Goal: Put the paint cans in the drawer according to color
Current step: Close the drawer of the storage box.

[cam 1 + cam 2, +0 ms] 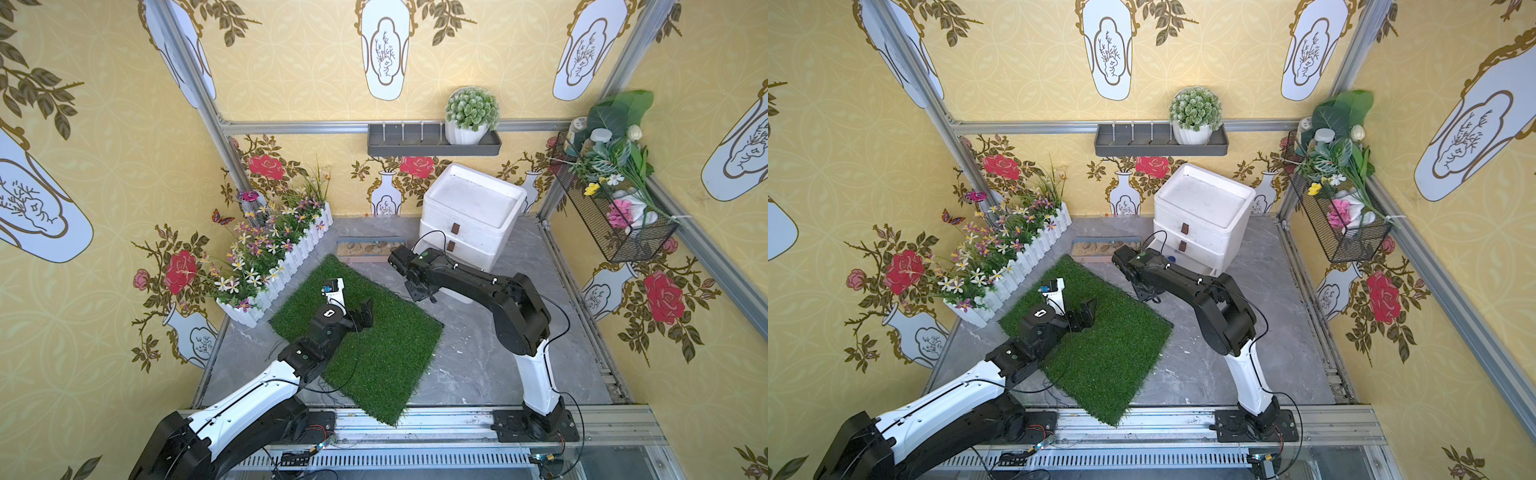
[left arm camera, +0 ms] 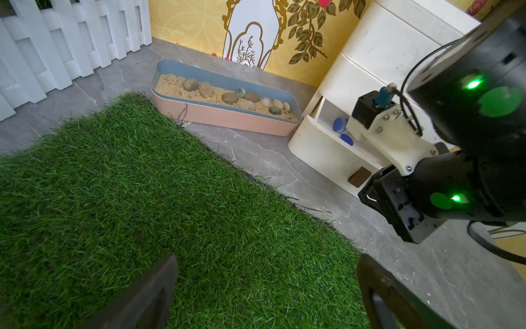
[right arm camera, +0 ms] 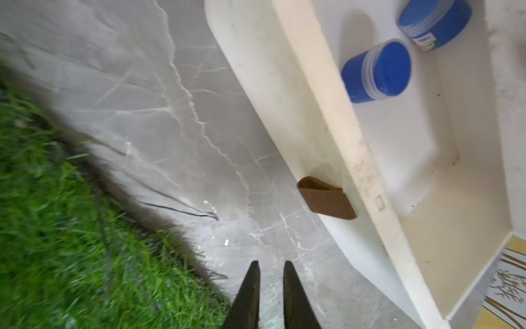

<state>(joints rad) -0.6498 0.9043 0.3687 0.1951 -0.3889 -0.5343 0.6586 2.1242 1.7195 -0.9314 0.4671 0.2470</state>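
The left gripper [image 2: 267, 259] hovers over the grass mat [image 1: 374, 353] with its jaws spread wide and nothing between them. The right gripper [image 3: 271, 263] is partly closed and empty, low above the grey floor [image 3: 176, 119], just short of the brown handle [image 3: 327, 199] on the pulled-out bottom drawer [image 3: 327, 114]. A blue paint can [image 3: 378, 71] and a second blue paint can [image 3: 435, 22] sit inside that drawer, part of the white chest [image 1: 469, 216] at about one o'clock from the mat in both top views.

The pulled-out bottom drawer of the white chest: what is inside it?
A blue can and a second blue can sit close together near one end of the drawer. The rest of the floor in view is bare. The part under the chest is hidden.
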